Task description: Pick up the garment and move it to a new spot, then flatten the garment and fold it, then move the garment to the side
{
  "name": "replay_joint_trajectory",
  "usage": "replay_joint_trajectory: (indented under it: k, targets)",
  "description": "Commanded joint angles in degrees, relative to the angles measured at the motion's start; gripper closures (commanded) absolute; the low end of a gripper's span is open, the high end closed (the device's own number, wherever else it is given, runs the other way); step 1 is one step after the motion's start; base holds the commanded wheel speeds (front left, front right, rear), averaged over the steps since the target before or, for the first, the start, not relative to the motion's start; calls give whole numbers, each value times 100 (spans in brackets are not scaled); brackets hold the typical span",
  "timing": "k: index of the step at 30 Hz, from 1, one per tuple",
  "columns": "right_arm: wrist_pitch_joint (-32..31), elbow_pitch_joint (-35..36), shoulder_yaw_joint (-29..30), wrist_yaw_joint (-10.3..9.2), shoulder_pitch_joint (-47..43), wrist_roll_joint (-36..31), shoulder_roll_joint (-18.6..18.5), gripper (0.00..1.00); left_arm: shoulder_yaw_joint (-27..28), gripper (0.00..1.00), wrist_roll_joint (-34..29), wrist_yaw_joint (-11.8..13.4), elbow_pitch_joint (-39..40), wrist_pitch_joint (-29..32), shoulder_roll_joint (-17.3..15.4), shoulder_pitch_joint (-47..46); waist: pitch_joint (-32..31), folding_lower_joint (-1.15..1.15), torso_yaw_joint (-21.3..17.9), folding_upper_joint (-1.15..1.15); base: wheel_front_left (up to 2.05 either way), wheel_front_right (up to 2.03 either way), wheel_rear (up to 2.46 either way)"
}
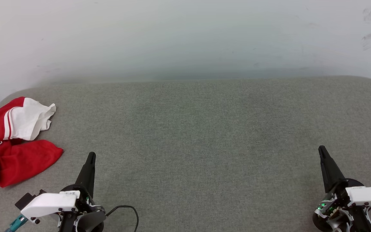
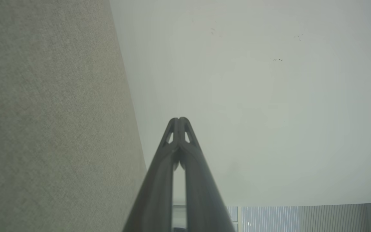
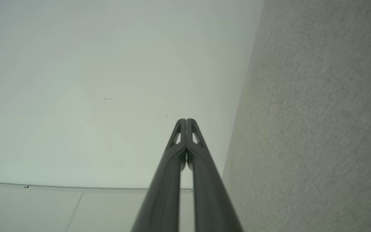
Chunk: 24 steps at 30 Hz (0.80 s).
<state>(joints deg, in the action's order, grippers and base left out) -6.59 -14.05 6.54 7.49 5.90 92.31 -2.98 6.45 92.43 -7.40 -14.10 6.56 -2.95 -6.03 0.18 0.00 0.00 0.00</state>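
Over the grey pad, we are holding left gripper and right gripper closed.
Leftward of both, the garment is lying crumpled, untouched.

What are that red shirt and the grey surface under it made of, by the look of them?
The shirt: soft knit cloth, probably jersey; matte, crumpled in loose folds. The surface: seemingly woven upholstery fabric, matte grey; fine speckled weave shows, rounded corners suggest padding.

Your path across the grey surface wide open, the garment bunched at far left, wall behind.
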Motion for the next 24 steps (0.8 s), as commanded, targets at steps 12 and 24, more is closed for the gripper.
replay_joint_trajectory:
  k: [12,24]
  targets:
    - [-1,-6,-3,0,63,21,21,100,19,100,-11,-17,-3,12,8,-44,0,0,0,0,0,0,0]
    - [-1,-6,-3,0,63,21,21,100,18,100,-11,-17,-3,11,8,-43,0,0,0,0,0,0,0]
